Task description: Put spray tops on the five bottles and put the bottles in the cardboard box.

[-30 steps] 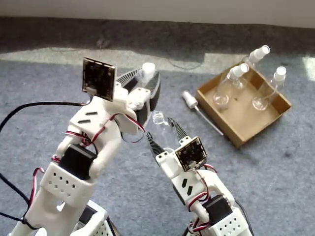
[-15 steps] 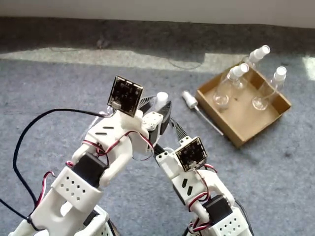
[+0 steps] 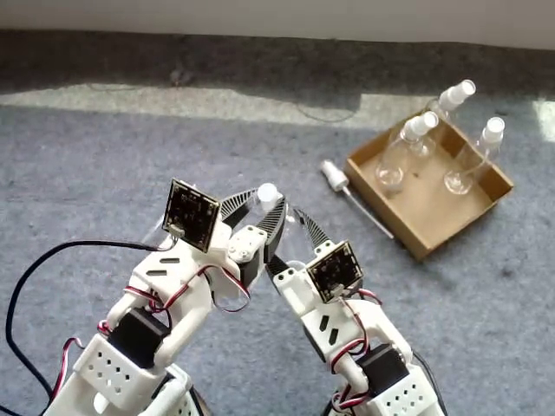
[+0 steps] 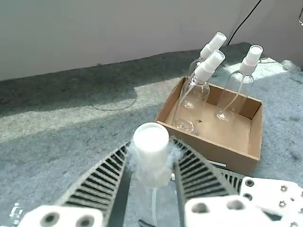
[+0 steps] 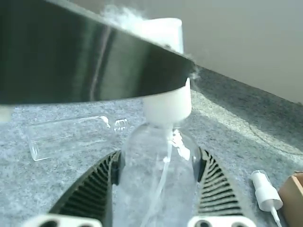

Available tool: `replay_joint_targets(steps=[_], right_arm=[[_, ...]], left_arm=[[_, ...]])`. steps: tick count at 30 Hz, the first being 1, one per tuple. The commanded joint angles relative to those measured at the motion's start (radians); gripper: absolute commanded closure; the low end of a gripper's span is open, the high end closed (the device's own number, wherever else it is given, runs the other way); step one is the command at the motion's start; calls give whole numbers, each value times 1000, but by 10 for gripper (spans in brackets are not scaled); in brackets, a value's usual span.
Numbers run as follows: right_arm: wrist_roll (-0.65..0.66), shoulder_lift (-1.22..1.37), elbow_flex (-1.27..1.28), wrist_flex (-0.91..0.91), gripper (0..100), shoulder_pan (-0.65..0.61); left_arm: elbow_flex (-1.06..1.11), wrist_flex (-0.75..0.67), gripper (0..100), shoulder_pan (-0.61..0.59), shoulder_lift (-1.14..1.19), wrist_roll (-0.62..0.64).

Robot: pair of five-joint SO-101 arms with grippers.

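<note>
Right gripper is clamping the bottle upright, between the two arms. Left gripper is pinching the spray top directly above it, with the tube hanging down inside the neck. Both long axes are running vertical and in line. Cardboard box is sitting well apart, nearer the right arm.

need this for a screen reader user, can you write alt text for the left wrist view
The left gripper is shut on a white spray top, its thin tube hanging down. Beyond it, on grey carpet, an open cardboard box holds three clear bottles with spray tops on, standing tilted.
</note>
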Motion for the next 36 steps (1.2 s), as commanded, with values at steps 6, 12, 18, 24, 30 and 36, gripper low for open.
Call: replay_joint_targets(steps=[6,12,18,24,30,36], right_arm=[[209,-21,113,-33,917,-2],[212,-21,111,-33,917,-2],[212,-21,113,-33,917,-1],[201,-21,113,-33,917,-1],[94,-21,110,-38,917,-1],[153,-21,111,-35,917,-1]], left_arm=[[-84,-5,996,19,-5,-2],[-111,-5,996,16,13,-2],[-120,-3,996,18,156,71],[-116,-3,996,22,88,135],[-54,5,996,24,35,133],[-38,48,996,35,35,130]])
